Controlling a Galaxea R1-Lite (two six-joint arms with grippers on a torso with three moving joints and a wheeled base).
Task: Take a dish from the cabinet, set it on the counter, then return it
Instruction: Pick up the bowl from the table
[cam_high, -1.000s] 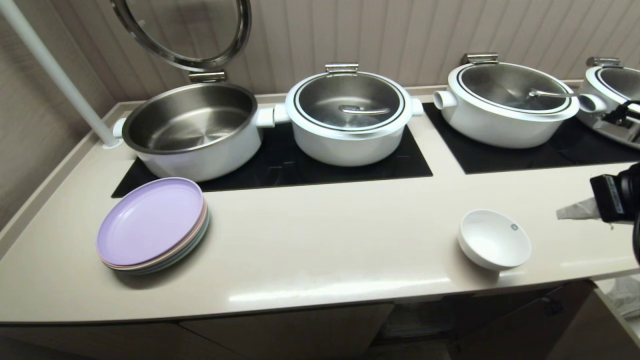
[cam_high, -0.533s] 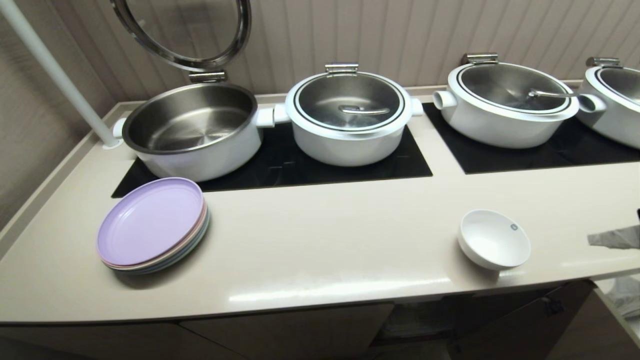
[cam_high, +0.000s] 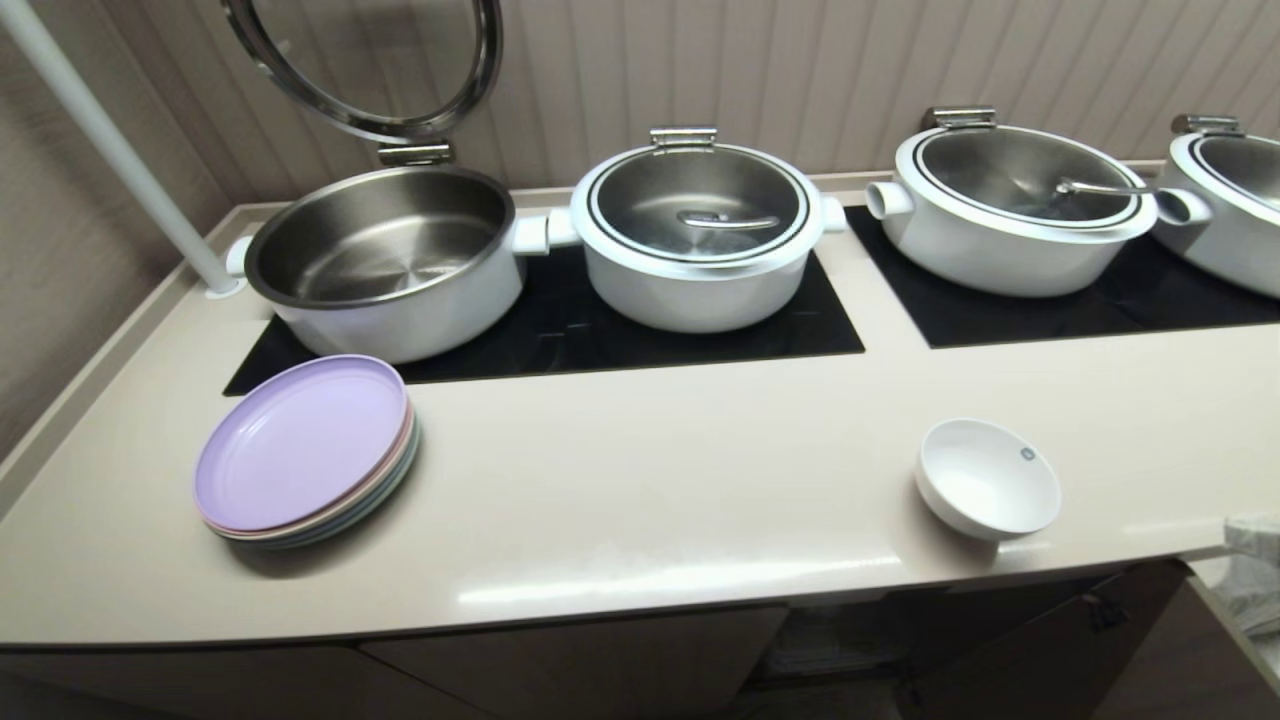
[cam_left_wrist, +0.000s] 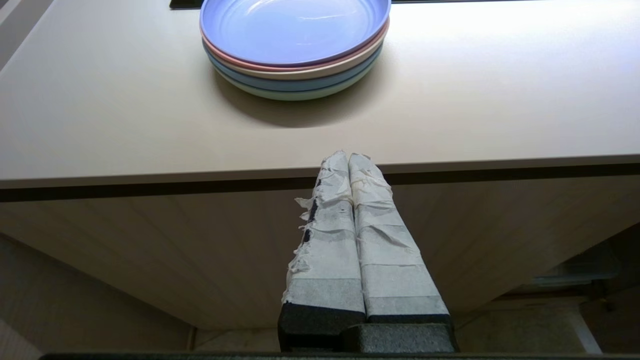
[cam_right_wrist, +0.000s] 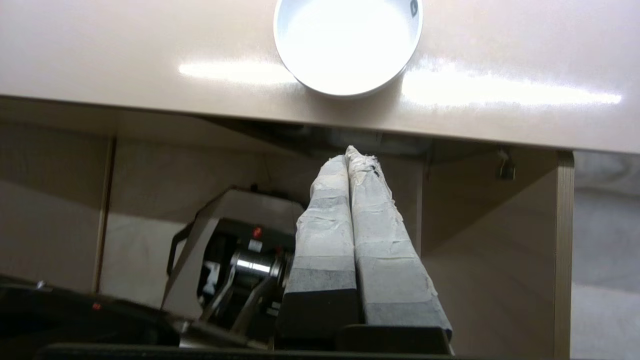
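Right end effector (cam_right_wrist: 348, 152), closed and empty, hangs above the counter's (cam_right_wrist: 150, 60) front edge, near the dish (cam_right_wrist: 345, 45).

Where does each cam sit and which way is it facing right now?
Head: high on the robot, looking forward and down on the counter, pots, plates and dish; hardly any robot body shows.
Left wrist: above the counter edge, looking forward and down past the shut left gripper at the plates.
Right wrist: above the counter edge, looking down past the shut right gripper at the dish and the cabinet.
Shared: head and left see the plates; head and right, the dish.
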